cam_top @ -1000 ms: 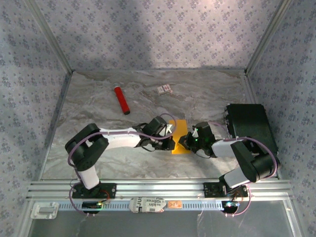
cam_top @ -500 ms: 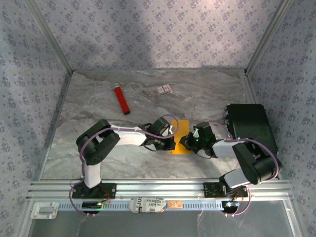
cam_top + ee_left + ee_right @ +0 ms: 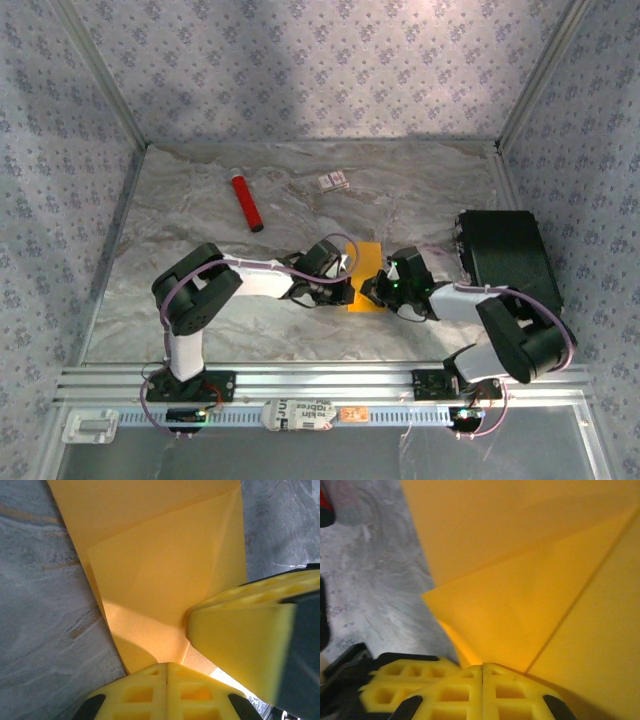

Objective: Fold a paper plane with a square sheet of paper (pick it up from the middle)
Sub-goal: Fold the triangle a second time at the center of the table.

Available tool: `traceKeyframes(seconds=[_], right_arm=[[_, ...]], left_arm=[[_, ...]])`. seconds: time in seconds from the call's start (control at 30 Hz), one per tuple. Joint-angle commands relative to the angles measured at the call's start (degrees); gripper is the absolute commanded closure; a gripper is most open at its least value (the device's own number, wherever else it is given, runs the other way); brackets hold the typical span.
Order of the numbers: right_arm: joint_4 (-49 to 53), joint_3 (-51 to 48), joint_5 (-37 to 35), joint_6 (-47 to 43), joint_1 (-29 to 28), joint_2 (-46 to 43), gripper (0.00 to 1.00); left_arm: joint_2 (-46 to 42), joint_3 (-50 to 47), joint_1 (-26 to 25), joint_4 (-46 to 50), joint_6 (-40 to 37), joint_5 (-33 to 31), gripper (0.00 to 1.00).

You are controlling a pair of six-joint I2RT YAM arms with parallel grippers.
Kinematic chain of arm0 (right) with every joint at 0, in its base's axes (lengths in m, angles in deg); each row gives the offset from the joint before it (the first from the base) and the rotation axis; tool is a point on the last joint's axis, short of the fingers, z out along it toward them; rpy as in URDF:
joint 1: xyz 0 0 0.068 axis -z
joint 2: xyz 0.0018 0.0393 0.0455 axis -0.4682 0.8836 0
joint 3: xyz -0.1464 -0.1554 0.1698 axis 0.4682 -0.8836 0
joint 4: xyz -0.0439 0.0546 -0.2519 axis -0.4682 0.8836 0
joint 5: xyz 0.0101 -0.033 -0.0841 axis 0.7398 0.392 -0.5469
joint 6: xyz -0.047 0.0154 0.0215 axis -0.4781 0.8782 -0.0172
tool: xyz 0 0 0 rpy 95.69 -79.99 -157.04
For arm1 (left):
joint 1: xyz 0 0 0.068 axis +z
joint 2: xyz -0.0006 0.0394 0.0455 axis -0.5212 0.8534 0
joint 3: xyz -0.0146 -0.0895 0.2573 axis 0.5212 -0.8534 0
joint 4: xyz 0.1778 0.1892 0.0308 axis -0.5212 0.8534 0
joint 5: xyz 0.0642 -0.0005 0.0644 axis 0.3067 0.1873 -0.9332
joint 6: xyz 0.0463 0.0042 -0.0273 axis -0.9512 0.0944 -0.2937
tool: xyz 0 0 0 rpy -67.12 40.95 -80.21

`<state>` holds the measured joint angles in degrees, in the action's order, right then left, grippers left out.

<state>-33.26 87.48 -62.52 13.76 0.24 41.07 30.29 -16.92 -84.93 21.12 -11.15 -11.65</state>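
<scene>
Paper [image 3: 364, 270] lay part-folded mid table [image 3: 200, 230], toward its near edge. Left gripper [image 3: 167, 674] and right gripper [image 3: 482, 674] were clenched, tips pressing it. Risk: uneven pressure could have skidded it, skewing the crease.

The paper [image 3: 364, 270] is thin, plain and orange-yellow. It lies flat on the table [image 3: 200, 210], near the middle and a little toward the near edge. It is already partly folded, so from above it looks like a narrow strip, slightly tilted. From close, one layer lies over another, with a sharp diagonal crease that runs to a corner.
</scene>
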Motion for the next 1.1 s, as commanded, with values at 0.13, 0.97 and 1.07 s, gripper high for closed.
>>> traceKeyframes(seconds=[0.13, 0.97, 1.07], right_arm=[[1.21, -2.78, -0.91, 0.0, 2.98, 1.31, 0.98], [-1.99, 1.85, 5.22, -5.25, 12.39, 5.82, 0.97], [-0.74, 3.56, 5.94, -6.6, 15.41, 5.9, 0.97]], left_arm=[[1.8, -1.52, -0.01, 7.12, -0.64, -1.86, 1.0], [2.69, -2.04, 0.13, 7.21, -1.23, -1.45, 1.0], [2.94, -2.09, 0.1, 7.22, -1.31, -1.32, 1.0]])
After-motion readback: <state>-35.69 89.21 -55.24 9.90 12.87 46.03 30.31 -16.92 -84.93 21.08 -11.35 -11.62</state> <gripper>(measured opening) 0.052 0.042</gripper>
